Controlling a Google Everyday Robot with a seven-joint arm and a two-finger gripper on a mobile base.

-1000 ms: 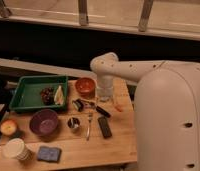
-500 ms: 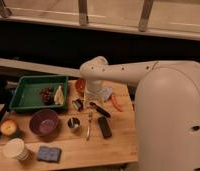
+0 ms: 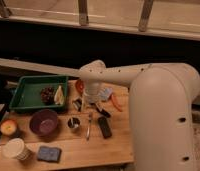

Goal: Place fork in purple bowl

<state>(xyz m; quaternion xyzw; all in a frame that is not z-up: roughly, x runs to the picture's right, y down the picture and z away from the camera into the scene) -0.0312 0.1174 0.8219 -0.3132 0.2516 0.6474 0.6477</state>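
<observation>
The fork (image 3: 88, 125) is slim and silver and lies flat on the wooden table (image 3: 108, 150), between the small metal cup (image 3: 74, 123) and a flat black bar (image 3: 104, 127). The purple bowl (image 3: 44, 121) stands to the left of the cup and looks empty. My gripper (image 3: 86, 103) hangs from the white arm (image 3: 118, 75) over the back middle of the table, a short way behind the fork and to the right of the bowl. It holds nothing that I can see.
A green tray (image 3: 24, 90) with grapes (image 3: 47, 93) sits at the back left. An orange-brown bowl (image 3: 79, 86) is partly hidden behind the arm. A black-handled utensil (image 3: 101, 110), a carrot (image 3: 116, 102), an apple (image 3: 9, 126), a white cup (image 3: 16, 148) and a blue sponge (image 3: 49, 153) are also there.
The arm has swung left across the back of the table, and the gripper now hangs lower, in front of the orange-brown bowl. The fork and the bowl have not moved.
</observation>
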